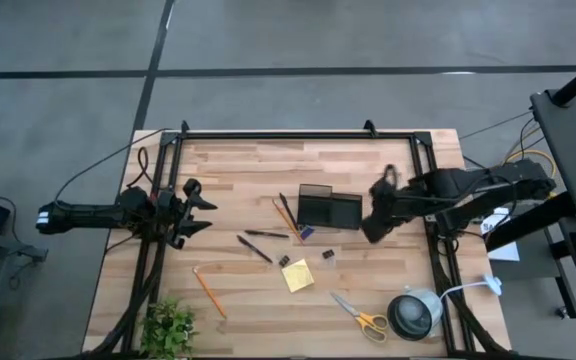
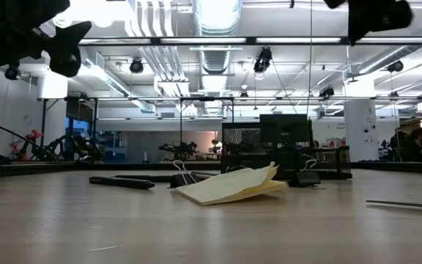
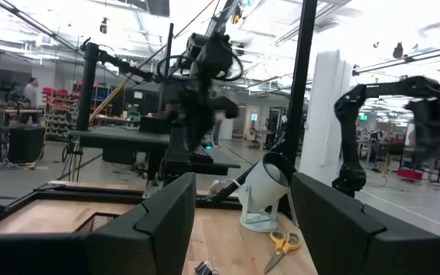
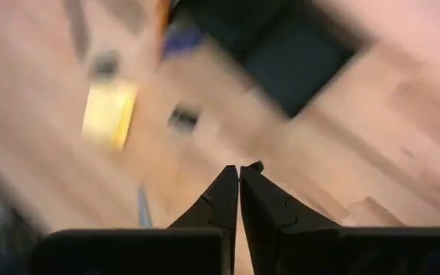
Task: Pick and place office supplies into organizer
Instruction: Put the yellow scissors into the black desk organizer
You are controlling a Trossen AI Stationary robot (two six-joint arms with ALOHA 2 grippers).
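Risk lies mainly with the right tool, which hangs just beside the right end of the organizer with its fingers pressed together and nothing between them. A descent from this position with the fingers shut can push a small item across the counter instead of gripping it, or knock the organizer out of place. The clips are small and stand with their wire handles up, so a poorly centred approach is likely to miss them. The pencils lean against the organizer's left side; a bump to the organizer may roll them away.

Supplies are spread over the counter in front of the organizer: pens, sticky pad, scissors and a lone pencil. The scissors rest near the lamp, so a reach for them risks contact with the lamp or its cable. No supplies can be made out inside the organizer.

The left tool waits over the counter's left edge, well apart from the supplies. Its fingers stand wide and hold nothing.
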